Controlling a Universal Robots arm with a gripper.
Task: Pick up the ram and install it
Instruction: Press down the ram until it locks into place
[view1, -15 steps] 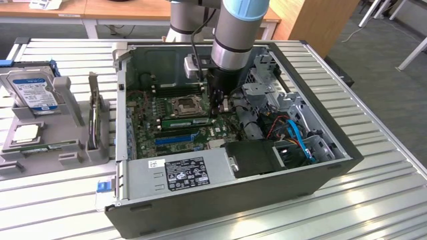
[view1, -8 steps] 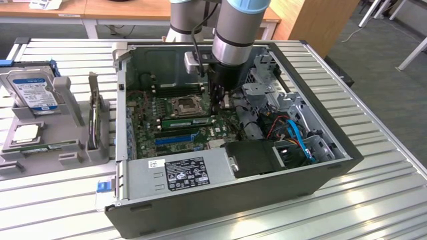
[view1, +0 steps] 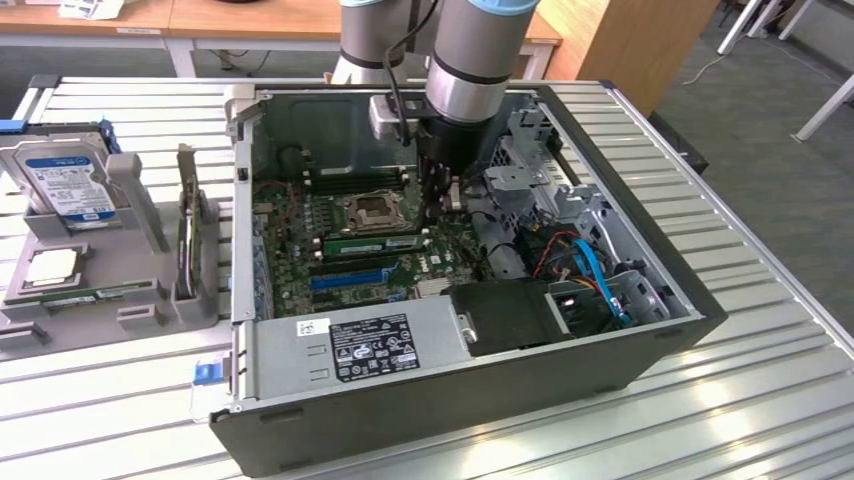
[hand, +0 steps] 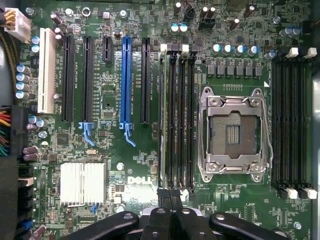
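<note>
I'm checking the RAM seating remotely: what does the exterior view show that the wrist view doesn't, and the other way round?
Exterior view only: the open computer case on the slatted table, the power supply, a hard drive in the holder at that view's left, and the arm reaching down into the case.

Wrist view only: the blue expansion slot and silver heatsink seen close from above, and the shut gripper at the end of the memory slots.

Both: the motherboard, empty processor socket and the ram in a slot.
</note>
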